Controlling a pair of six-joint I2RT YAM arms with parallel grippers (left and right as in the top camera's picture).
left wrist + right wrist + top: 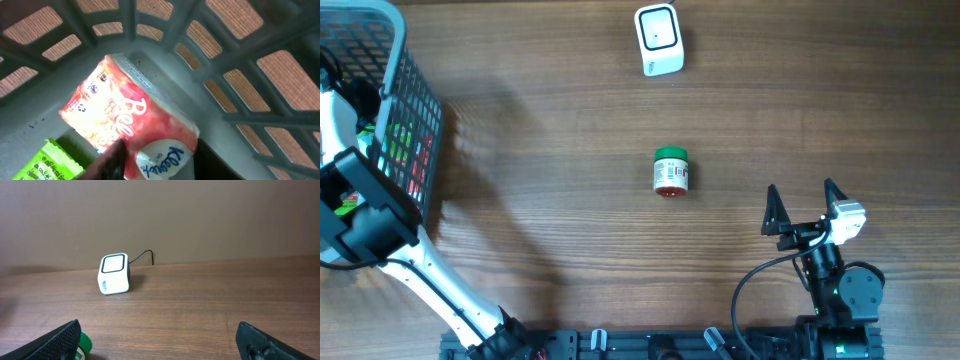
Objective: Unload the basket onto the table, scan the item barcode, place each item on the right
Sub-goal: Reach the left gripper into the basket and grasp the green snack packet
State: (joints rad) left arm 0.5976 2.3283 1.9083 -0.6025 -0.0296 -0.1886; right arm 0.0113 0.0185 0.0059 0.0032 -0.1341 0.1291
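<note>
Inside the basket [235, 120], my left gripper [160, 161] is closing on a pink and white Kleenex tissue pack [125, 112], one finger at each side of its near end. No barcode shows on the pack's visible face. The white scanner [659, 39] stands at the table's far side and also shows as the scanner [114, 274] in the right wrist view. My right gripper [805, 208] rests open near the front right, with nothing between its fingers.
A bright green packet [45, 162] lies beside the pack in the basket [405, 95], which stands at the far left. A small jar with a green lid [671, 171] lies mid-table, its lid [86, 343] showing by my right gripper's left finger.
</note>
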